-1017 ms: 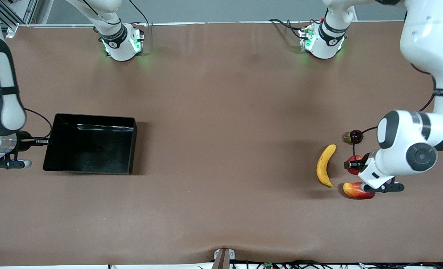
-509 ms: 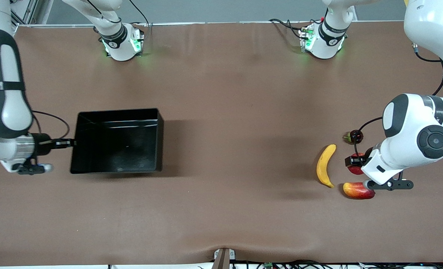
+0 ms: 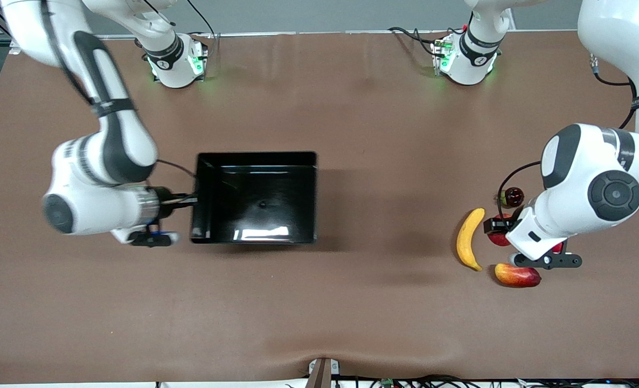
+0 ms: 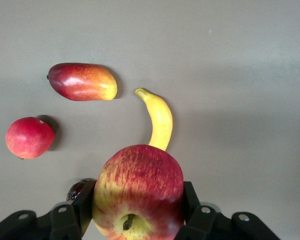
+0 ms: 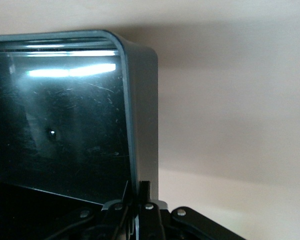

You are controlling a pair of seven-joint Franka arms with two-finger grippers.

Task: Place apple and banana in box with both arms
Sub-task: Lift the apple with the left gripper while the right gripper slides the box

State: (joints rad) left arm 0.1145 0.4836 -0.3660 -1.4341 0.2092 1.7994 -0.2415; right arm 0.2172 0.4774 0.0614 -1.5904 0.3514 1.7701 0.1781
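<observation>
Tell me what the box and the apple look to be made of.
Box: glossy black plastic, by the look; bright streaks of light reflect off its floor, and the right wrist view shows fine scratches. Apple: red skin streaked with yellow, a slight sheen, and a stem dimple; whether it is real fruit or a plastic replica cannot be told.
</observation>
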